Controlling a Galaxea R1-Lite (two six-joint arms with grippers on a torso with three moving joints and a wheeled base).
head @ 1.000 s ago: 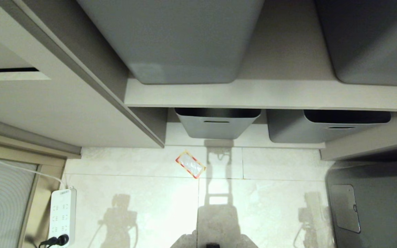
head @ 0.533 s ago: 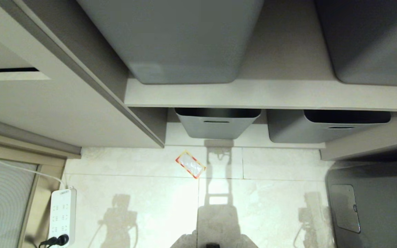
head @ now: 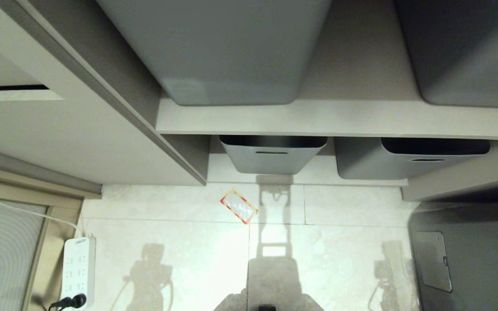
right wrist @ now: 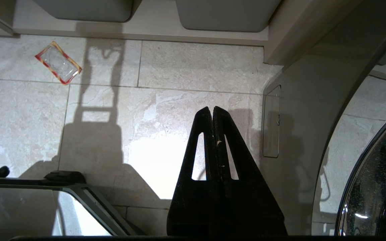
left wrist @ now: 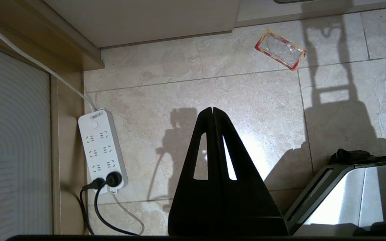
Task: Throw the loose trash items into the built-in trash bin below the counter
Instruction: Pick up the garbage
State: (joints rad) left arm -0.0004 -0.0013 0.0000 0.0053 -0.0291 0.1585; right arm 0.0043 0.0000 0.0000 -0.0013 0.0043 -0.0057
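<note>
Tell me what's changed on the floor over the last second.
Nothing has visibly changed. The red-and-yellow-edged wrapper lies on the floor tiles in front of the lower grey tubs, the power strip sits at the left, and neither hand has taken hold of anything.

Red-and-yellow-edged wrapper (head: 238,206) flat on floor

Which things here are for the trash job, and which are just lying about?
Job:
- red-and-yellow-edged wrapper on the floor tiles
- left gripper, shut, empty
- right gripper, shut, empty

Just there:
- power strip with its plug
- grey tubs on the shelves

No bin flap or counter in view.
</note>
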